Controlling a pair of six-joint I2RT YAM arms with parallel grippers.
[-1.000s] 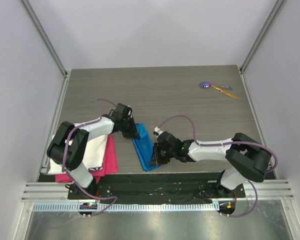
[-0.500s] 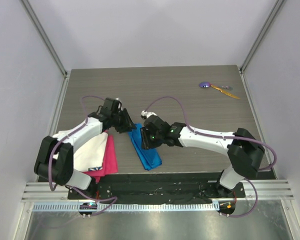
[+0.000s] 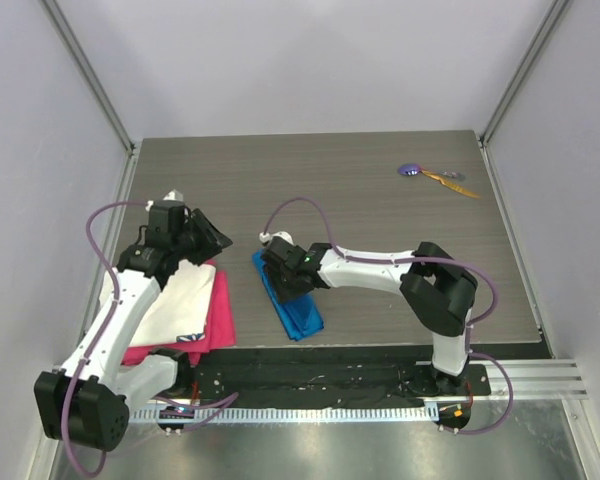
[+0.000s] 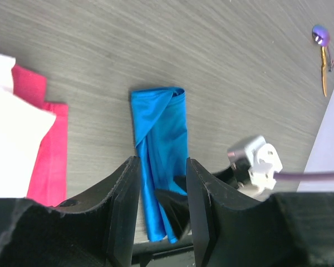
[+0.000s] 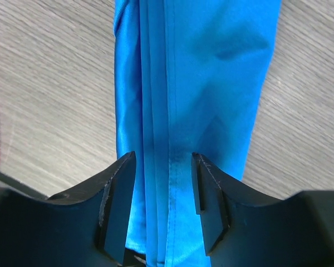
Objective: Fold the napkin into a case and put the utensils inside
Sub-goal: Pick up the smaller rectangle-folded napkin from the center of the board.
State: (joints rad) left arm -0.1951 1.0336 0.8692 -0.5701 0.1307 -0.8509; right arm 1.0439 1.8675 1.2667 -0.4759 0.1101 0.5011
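Two grippers show their fingers spread, pinching nothing. The left gripper [image 3: 208,237] is left of centre, and the right gripper [image 5: 162,206] hovers just above the bright blue, shiny fabric napkin [image 3: 302,318], a narrow folded strip at lower centre. The slim purple-headed and orange-yellow utensils [image 3: 448,182] lie at upper right, close together. The next move is probably to keep working on the napkin: lift straight off so the folds stay put, leaving one end open.

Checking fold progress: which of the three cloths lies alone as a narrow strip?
The blue napkin; the white cloth lies stacked on the pink cloth.
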